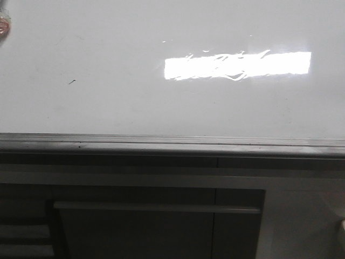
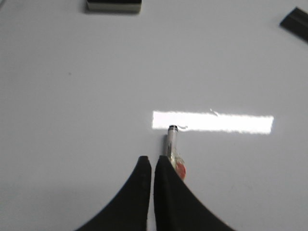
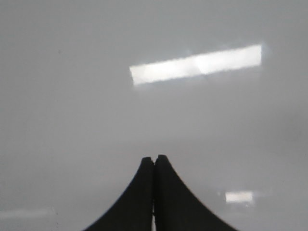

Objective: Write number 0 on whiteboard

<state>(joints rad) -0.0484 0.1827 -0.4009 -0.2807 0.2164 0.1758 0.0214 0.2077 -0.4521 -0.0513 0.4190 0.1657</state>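
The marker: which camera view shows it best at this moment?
The left wrist view. There the marker sticks out past the shut left gripper, its dark tip against the whiteboard at the edge of the glare. The front view shows only the marker's reddish end, at the upper left edge, and the right wrist view shows no marker; the latter has only the shut right gripper over blank board.

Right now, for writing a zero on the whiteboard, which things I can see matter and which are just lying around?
For the job:
whiteboard
marker, held in the left gripper

Just lying about:
dark block
black object at the view's edge
cabinet front with bar handle
small dark speck
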